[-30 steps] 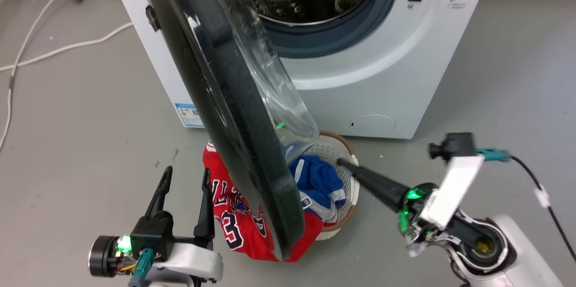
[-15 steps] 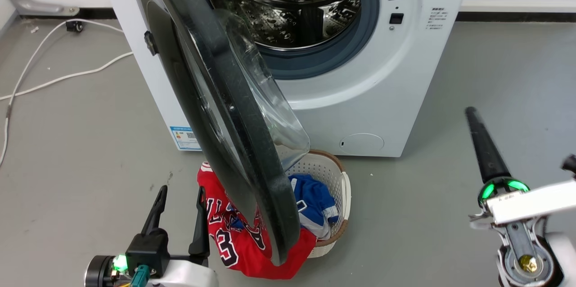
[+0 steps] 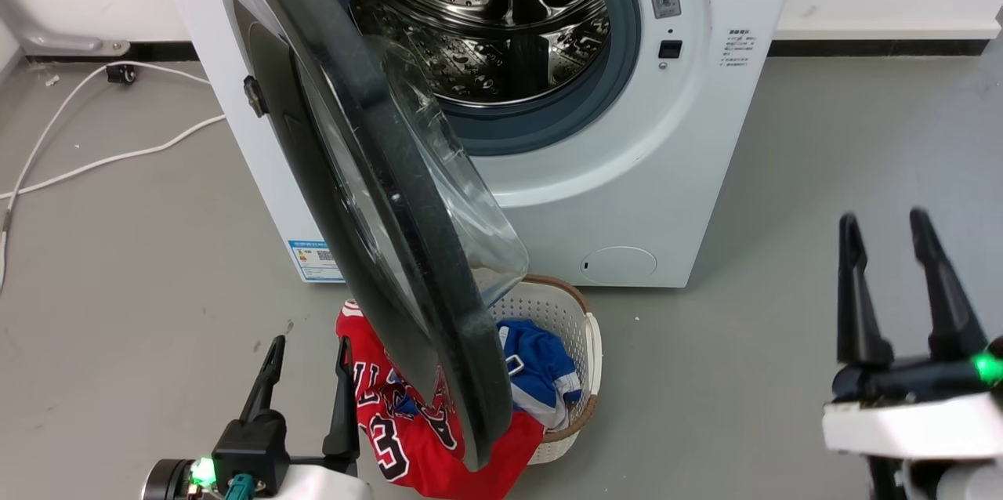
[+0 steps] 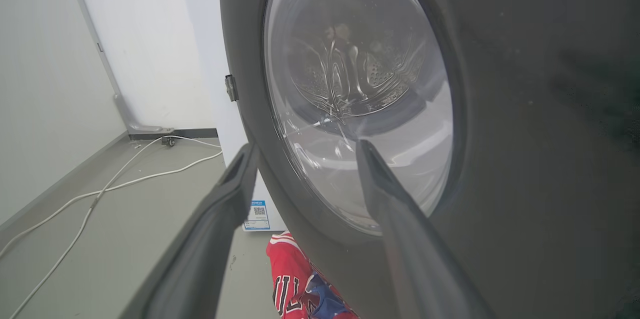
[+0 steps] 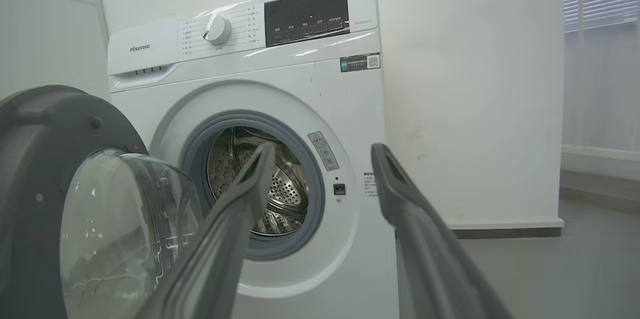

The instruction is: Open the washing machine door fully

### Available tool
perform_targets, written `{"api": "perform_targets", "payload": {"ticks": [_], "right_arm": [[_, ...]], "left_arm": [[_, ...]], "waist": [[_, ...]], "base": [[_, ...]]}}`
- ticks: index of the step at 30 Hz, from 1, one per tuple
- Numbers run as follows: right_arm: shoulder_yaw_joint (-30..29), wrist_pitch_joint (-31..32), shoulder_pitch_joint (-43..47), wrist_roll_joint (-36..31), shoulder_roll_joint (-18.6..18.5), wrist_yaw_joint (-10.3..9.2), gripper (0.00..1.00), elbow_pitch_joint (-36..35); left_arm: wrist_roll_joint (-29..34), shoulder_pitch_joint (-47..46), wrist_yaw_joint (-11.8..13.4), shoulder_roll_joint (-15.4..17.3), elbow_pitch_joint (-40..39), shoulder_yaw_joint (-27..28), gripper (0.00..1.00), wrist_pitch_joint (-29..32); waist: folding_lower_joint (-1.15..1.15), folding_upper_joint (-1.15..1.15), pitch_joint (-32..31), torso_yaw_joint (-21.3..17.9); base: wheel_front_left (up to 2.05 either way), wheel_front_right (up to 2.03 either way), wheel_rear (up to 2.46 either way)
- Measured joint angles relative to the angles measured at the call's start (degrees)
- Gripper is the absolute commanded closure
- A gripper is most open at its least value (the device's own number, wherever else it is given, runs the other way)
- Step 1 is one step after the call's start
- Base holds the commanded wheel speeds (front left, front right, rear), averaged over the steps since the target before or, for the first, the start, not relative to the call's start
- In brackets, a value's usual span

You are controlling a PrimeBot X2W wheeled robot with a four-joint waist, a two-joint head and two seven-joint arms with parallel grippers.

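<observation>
Our left gripper (image 3: 309,341), lower left, and right gripper (image 3: 881,215), lower right, hold their fingers apart, empty; we see the door (image 3: 372,147) half open on the washing machine (image 3: 666,171).

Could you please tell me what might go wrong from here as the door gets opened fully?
Neither gripper holds the washing machine door: the left gripper and right gripper both stand open, off it, so it may drift back.
The left gripper sits close beside the door's outer face; swinging it wider could strike the fingers.
The door's lower edge hangs over the red jersey and laundry basket and might snag cloth.
</observation>
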Motion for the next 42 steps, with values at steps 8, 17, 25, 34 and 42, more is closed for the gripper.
{"api": "perform_targets", "payload": {"ticks": [8,17,25,34,42], "right_arm": [[-1.5,0.0,6.0,-11.1,3.8,0.00,0.00,1.6],[-2.5,0.0,10.6,-10.2,4.3,0.00,0.00,5.2],[-1.3,0.0,12.3,-6.7,4.3,0.00,0.00,6.5],[-1.1,0.0,12.7,-6.2,4.3,0.00,0.00,7.2],[-1.0,0.0,12.5,-6.2,4.3,0.00,0.00,7.6]], "left_arm": [[-0.2,0.9,-0.1,0.0,-0.1,0.0,0.00,0.0],[-0.4,1.0,0.0,0.0,0.0,-0.5,0.00,0.0],[-0.5,1.1,0.1,0.0,-0.1,-0.6,0.00,0.0],[-0.8,1.3,0.4,0.0,0.0,-0.8,0.00,0.0],[-2.2,1.4,0.0,0.0,0.9,-0.2,1.00,0.0]], "waist": [[0.00,0.00,-0.8,-0.1],[0.00,0.00,-1.3,0.2],[0.00,0.00,-1.7,0.2],[0.00,0.00,-1.8,0.8],[0.00,0.00,-1.7,0.8]], "base": [[0.00,0.00,0.00],[0.00,0.00,0.00],[0.00,0.00,0.00],[0.00,0.00,0.00],[0.00,0.00,0.00]]}}
